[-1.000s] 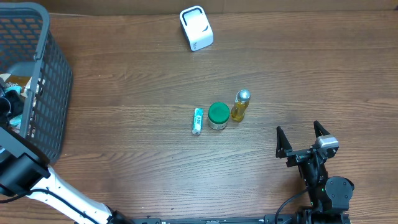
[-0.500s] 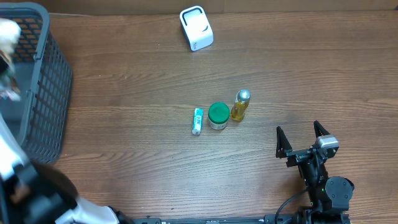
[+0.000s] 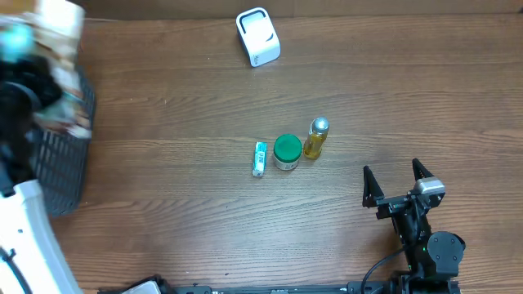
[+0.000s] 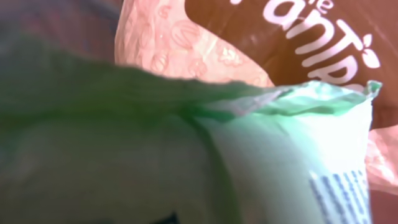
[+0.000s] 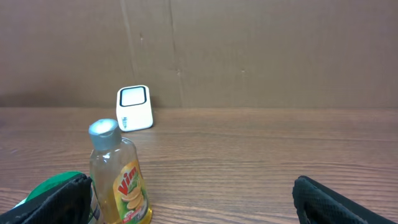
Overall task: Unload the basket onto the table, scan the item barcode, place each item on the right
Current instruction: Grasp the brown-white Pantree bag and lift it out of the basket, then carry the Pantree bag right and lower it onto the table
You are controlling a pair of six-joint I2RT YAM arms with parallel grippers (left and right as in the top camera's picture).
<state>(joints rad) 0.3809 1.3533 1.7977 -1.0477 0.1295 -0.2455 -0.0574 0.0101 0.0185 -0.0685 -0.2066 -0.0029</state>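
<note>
My left gripper (image 3: 39, 61) is raised over the grey basket (image 3: 61, 175) at the far left, blurred by motion, and shut on a green and white packet (image 4: 292, 155). The packet fills the left wrist view, a barcode (image 4: 339, 193) shows on its right side, and my fingers are hidden behind it. A brown and pink bag (image 4: 249, 43) lies beyond it. The white scanner (image 3: 257, 37) stands at the table's back edge and appears as the scanner (image 5: 134, 107) in the right wrist view. My right gripper (image 3: 398, 186) rests open at the front right, with nothing between its fingers.
A small teal tube (image 3: 259, 158), a green-lidded jar (image 3: 287, 151) and a yellow dish-soap bottle (image 3: 316, 137) stand in a row mid-table. The bottle (image 5: 119, 177) is just ahead and left of my right fingers.
My left arm has lifted out of the basket and swung upward with the packet, now blurred high at the top left. The right arm and the table items have not moved.
</note>
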